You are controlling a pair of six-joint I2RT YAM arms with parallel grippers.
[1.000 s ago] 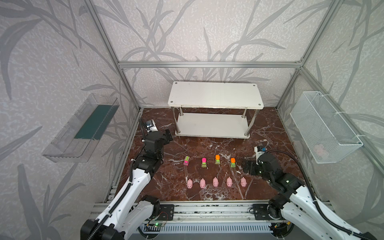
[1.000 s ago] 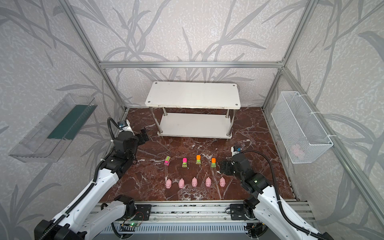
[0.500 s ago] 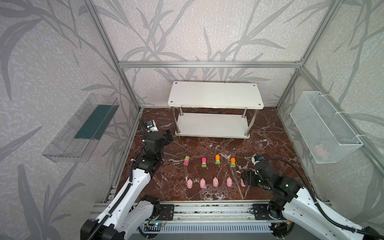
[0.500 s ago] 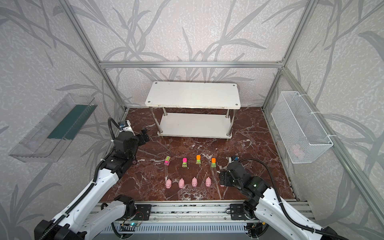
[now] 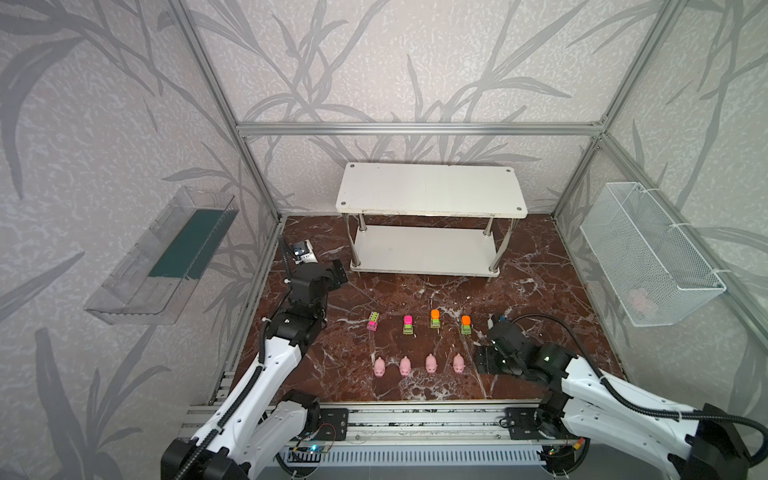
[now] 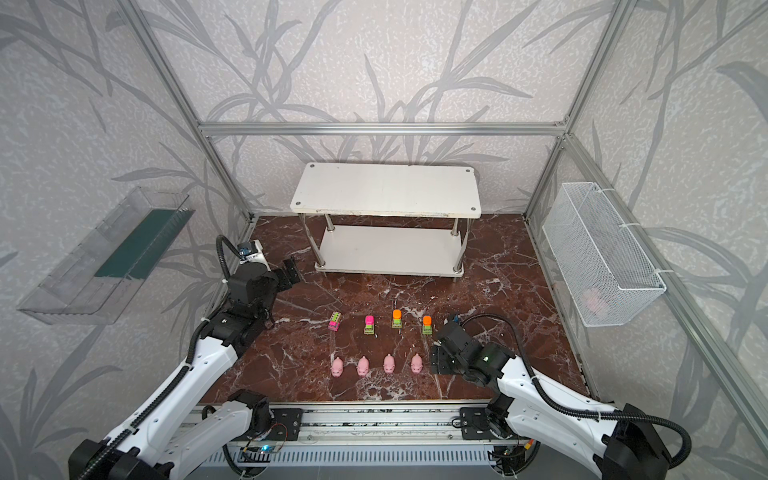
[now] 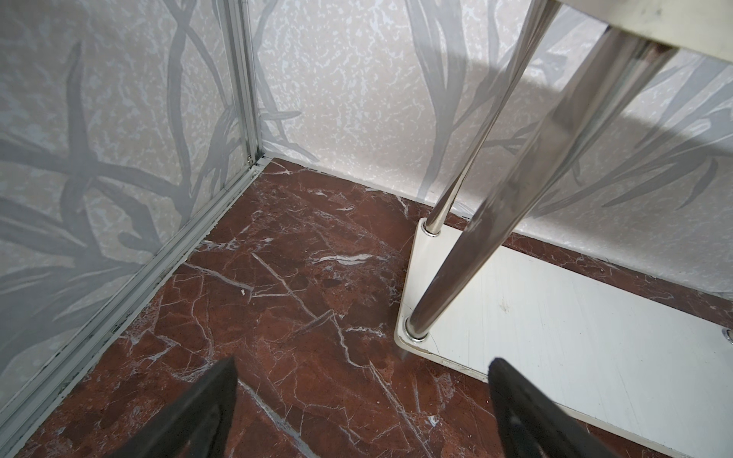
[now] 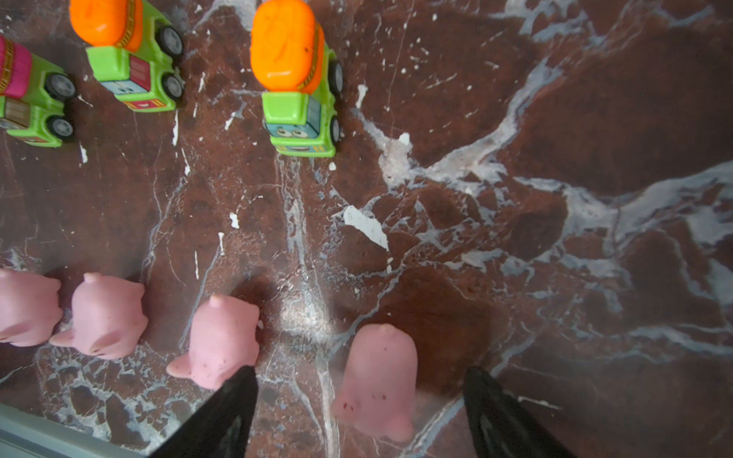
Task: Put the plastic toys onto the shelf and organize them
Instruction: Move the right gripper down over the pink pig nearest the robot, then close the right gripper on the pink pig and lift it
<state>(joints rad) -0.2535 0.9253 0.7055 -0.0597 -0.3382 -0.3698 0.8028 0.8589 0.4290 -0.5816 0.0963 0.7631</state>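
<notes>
1. right claw [image 8: 359, 370]: open, low over the table [image 5: 540, 299], jaws either side of the rightmost pig [image 8: 377, 380], gap on both sides, no contact.
2. that pig stands on the table; the claw hides it in both top views.
3. four other pigs [image 5: 404, 365] in a row to its left, four toy cars [image 5: 435, 319] in a row behind them, all on the table.
4. shelf [image 5: 430, 189] at the back wall, well apart from the toys.
5. left claw [image 7: 361, 365]: open, holding nothing, high over the table, in front and to the left of the shelf.
</notes>
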